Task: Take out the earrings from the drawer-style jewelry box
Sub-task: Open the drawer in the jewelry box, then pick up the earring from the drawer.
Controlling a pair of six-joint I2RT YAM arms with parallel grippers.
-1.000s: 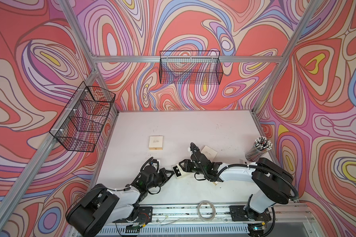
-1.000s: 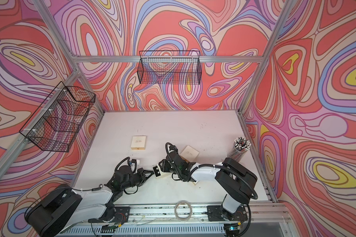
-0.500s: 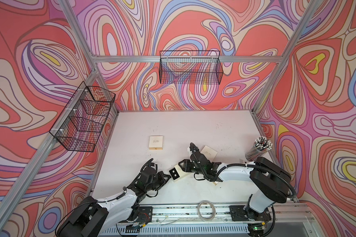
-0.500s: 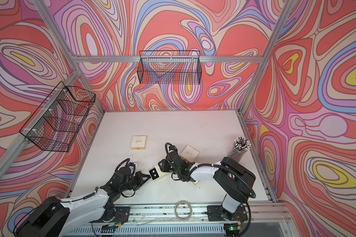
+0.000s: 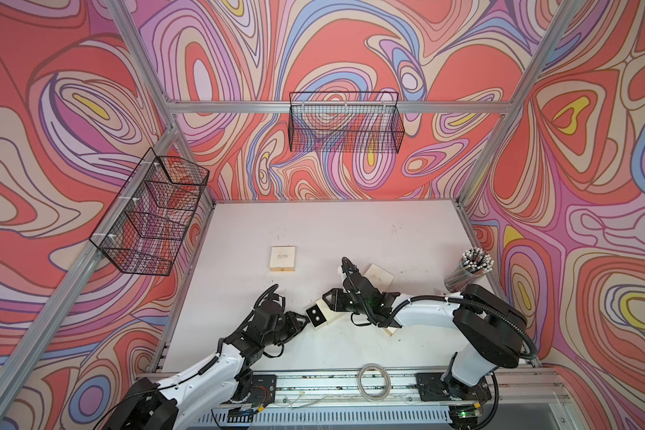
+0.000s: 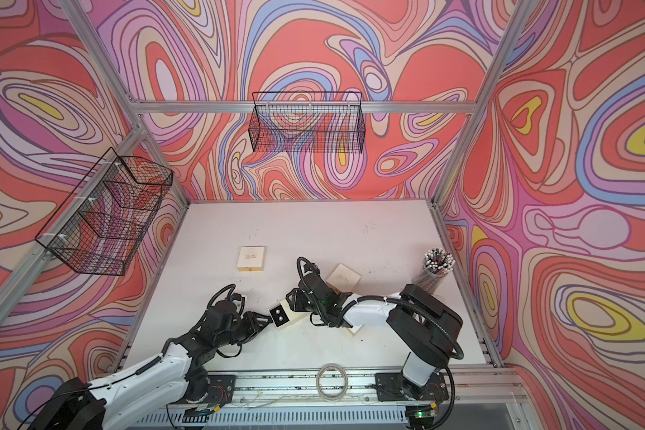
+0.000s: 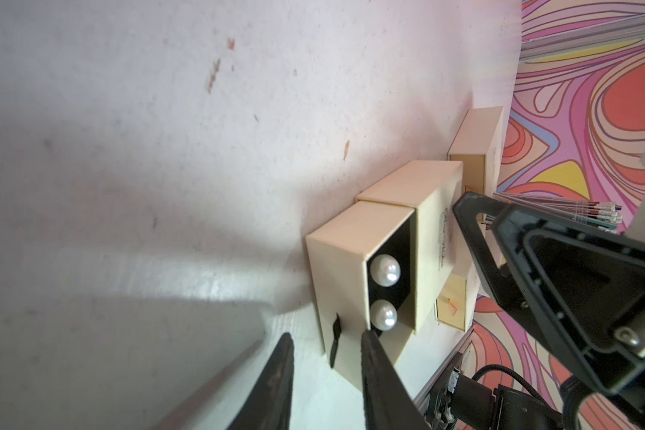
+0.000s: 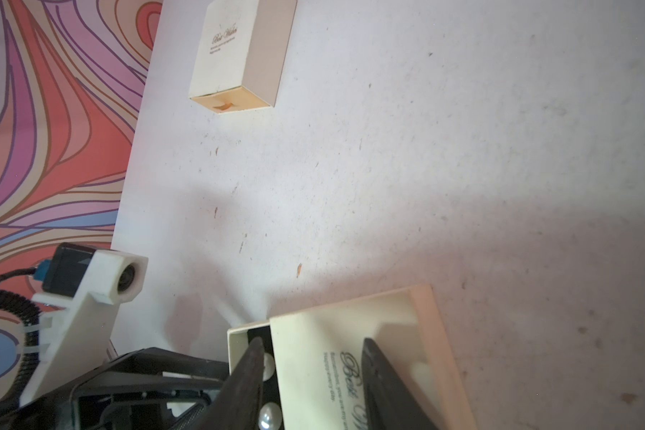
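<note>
Pearl earrings sit in the pulled-out drawer (black-lined); left pincer gapes beside its tab, right pincer rests spread on the sleeve. Right arm half hides another box; sticks stand well apart.

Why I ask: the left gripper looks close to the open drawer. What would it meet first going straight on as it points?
Probably the drawer front, at its black pull tab, just ahead between the parted fingertips of the left gripper. The pearl earrings sit behind that face; depth is unclear.
</note>
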